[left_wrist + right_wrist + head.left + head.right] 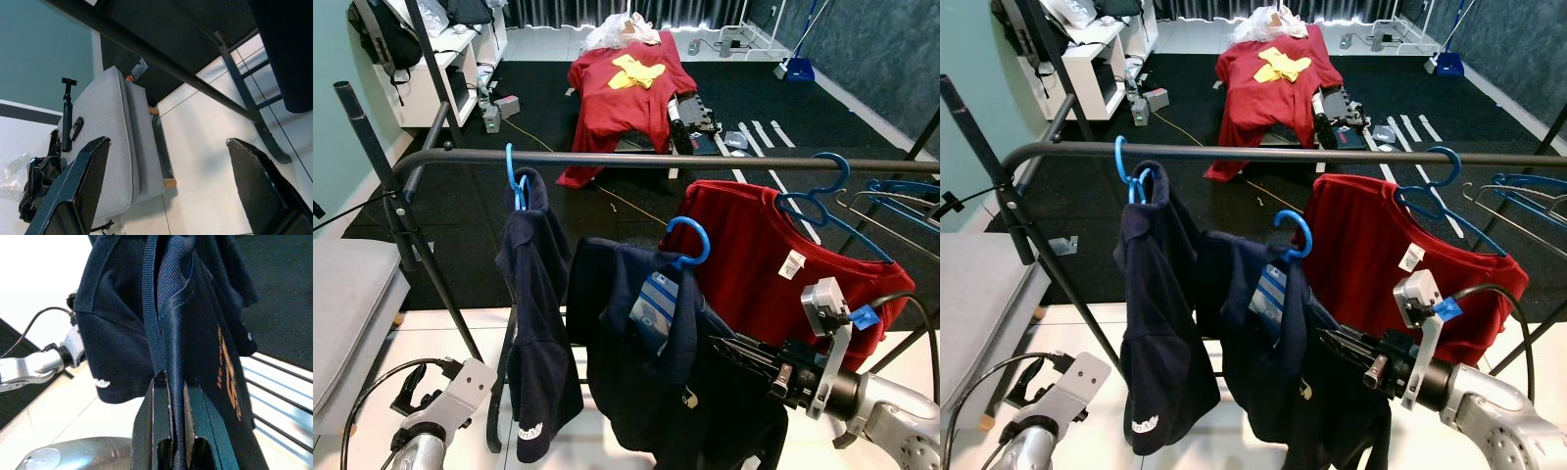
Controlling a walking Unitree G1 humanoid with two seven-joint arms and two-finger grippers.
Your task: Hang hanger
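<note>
A black clothes rail (656, 162) runs across in front of me. Below it, clear of the bar, hangs a navy shirt (646, 382) on a blue hanger (691, 242). My right gripper (722, 346) reaches in from the right and is shut on the shirt's fabric; in the right wrist view its fingers (159, 431) pinch a navy fold and strap. A second navy garment (536, 323) hangs from a blue hanger (514, 178) on the rail at the left. At the right hangs a red shirt (754, 255) on a blue hanger (827, 186). My left gripper (168, 191) stays low and open.
A grey cushioned bench (347, 294) stands at the left beside the rack's slanted leg (431, 264). Bare hangers (896, 196) crowd the rail's right end. On the black carpet beyond, a red cloth (626, 88) covers a stand. White floor tiles (205, 147) lie under the rack.
</note>
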